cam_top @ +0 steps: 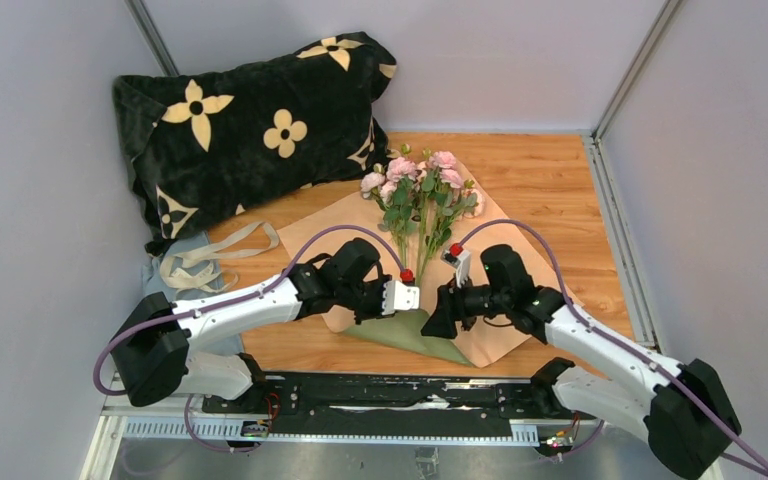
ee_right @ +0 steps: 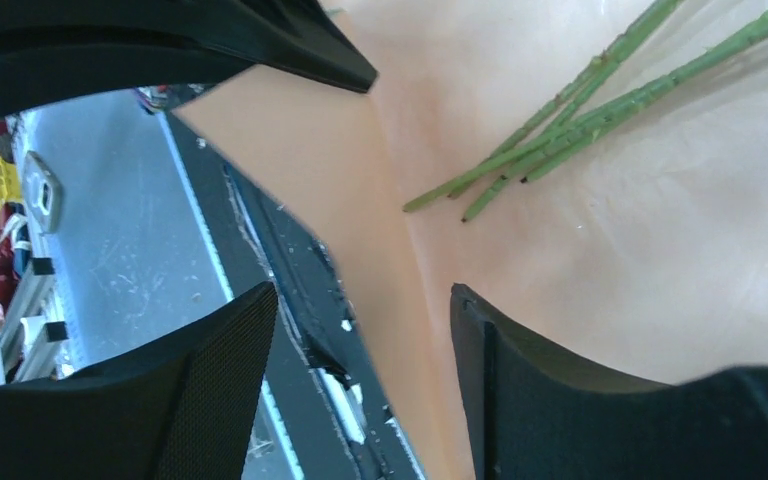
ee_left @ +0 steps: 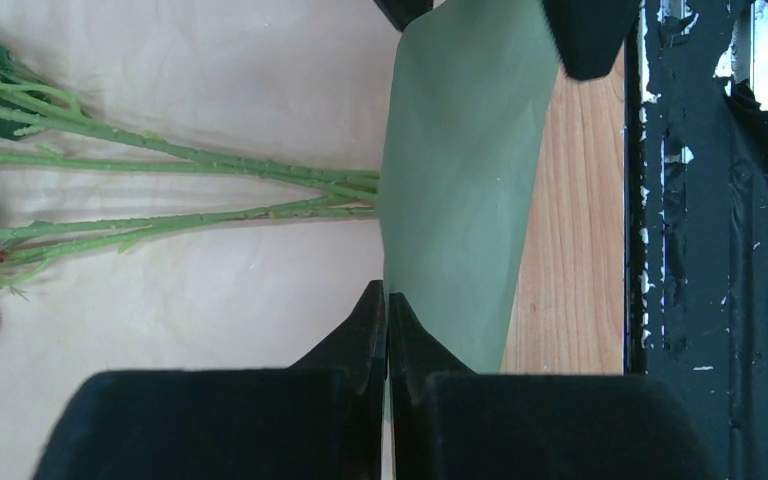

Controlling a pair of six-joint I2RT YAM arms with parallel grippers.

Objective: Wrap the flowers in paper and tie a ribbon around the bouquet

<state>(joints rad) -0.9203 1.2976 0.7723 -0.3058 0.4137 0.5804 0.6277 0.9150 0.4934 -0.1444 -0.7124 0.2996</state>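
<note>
Flowers (cam_top: 420,185): lying mid-table on the tan sheet (cam_top: 335,225), blooms far, stems pointing near.
Olive-green sheet (ee_left: 460,180): at the near end, covering the stem tips.
Left gripper (ee_left: 387,305): fingers pressed together on the olive-green sheet's edge.
Right gripper (ee_right: 362,295): fingers apart, with the tan sheet's near edge between them.
Ribbon (cam_top: 205,262): loose, left of the paper, by the flower-print pillow (cam_top: 260,120).
Wooden table (cam_top: 550,180): under everything.

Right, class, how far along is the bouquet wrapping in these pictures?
Done: the flowers lie on the spread paper, tan over green. In hand: the left gripper is shut on the green sheet's edge, folded up at the stem ends; the right gripper is open. Left: rolling the sides in, and the ribbon, lying untouched by the pillow.
</note>
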